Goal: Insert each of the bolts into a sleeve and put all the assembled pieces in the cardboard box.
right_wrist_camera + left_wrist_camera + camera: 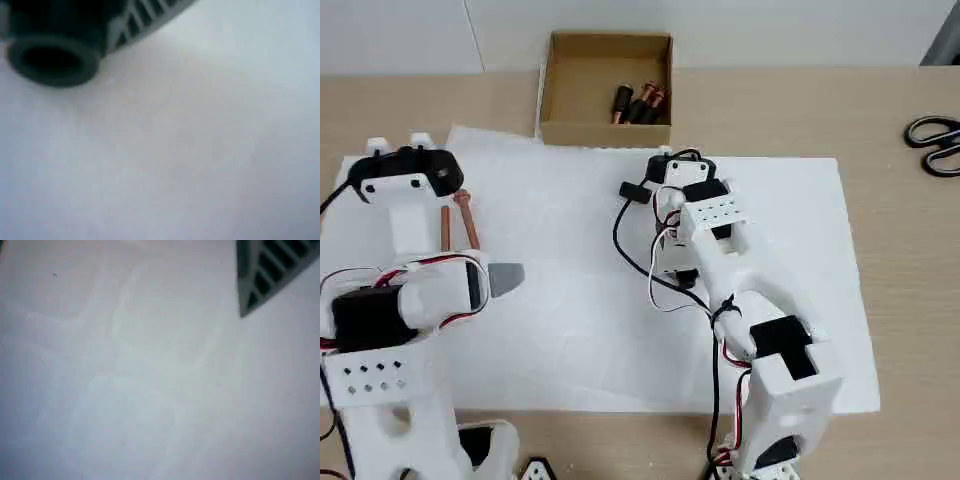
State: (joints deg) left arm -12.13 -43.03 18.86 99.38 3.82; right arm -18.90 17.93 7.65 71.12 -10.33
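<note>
Your right gripper (pixel 645 190) looks clamped on the black tubular sleeve (pixel 52 57), with the open bore just beside its ribbed jaw. Left gripper (pixel 503 279): can't tell if it's apart or together. Two copper-coloured metal bolts (pixel 457 222) lie side by side near it. Risk: you pinch both or roll one away. The brown cardboard box (pixel 560 90) sits just beyond the right gripper. A skewed sleeve grip would jam the insertion.

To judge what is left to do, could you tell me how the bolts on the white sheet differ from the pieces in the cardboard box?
The bolts are bare copper-coloured rods; the pieces wear black sleeves. The bolts lie out on the white sheet; the pieces lie inside the cardboard box. Both show copper-coloured ends.
</note>
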